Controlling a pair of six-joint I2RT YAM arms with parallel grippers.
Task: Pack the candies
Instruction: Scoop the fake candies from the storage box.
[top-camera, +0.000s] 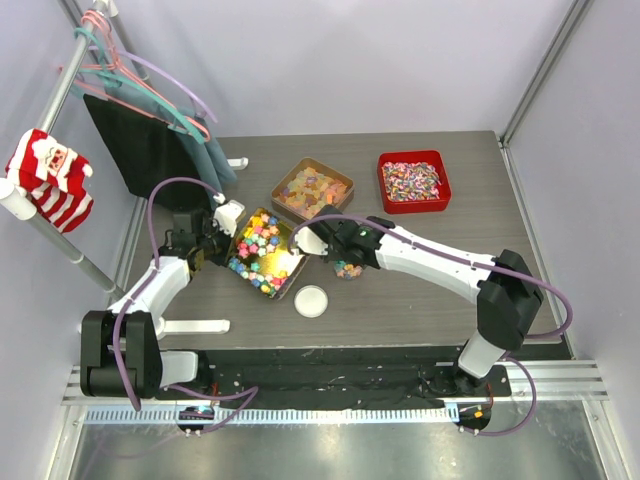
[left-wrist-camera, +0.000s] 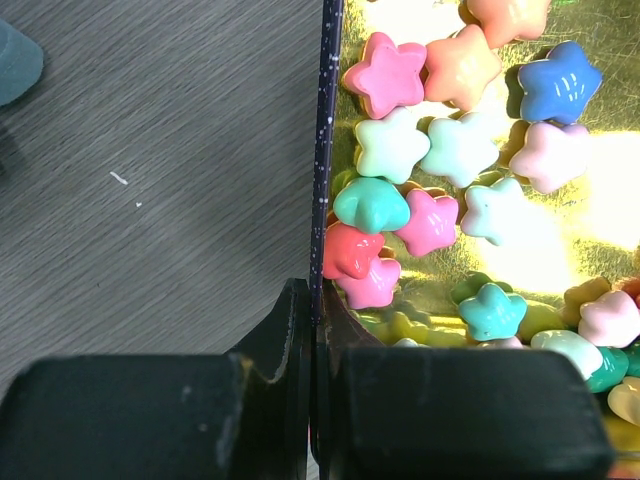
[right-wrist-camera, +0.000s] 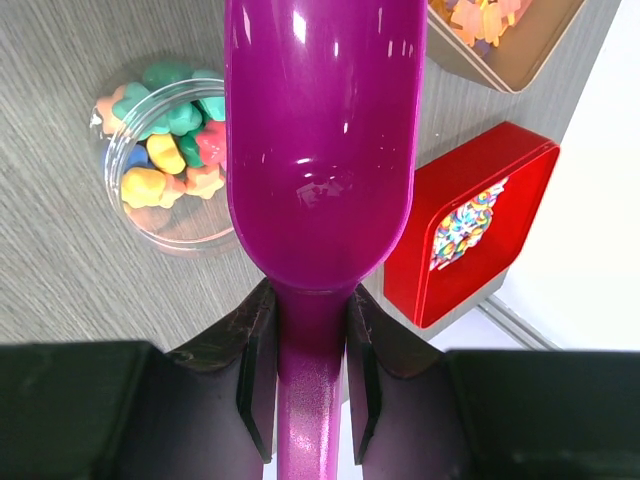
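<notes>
The candies (top-camera: 255, 250) are small star-shaped sweets in mixed colours, lying in a gold-lined tin (top-camera: 243, 232). They show close up in the left wrist view (left-wrist-camera: 430, 150). My left gripper (top-camera: 222, 240) is shut on the tin's thin dark wall (left-wrist-camera: 322, 150), one finger on each side (left-wrist-camera: 316, 305). My right gripper (top-camera: 322, 240) is shut on the handle of a purple scoop (right-wrist-camera: 320, 140), at the handle's neck (right-wrist-camera: 311, 320). The scoop's bowl hangs beside a small clear jar (right-wrist-camera: 170, 150) partly filled with candies; the jar stands right of the tin (top-camera: 347, 269).
A white round lid (top-camera: 311, 300) lies in front of the tin. A brown tin of pale gummy pieces (top-camera: 312, 188) and a red tin of speckled sweets (top-camera: 413, 180) stand behind. Clothes on hangers (top-camera: 150, 120) hang at the back left.
</notes>
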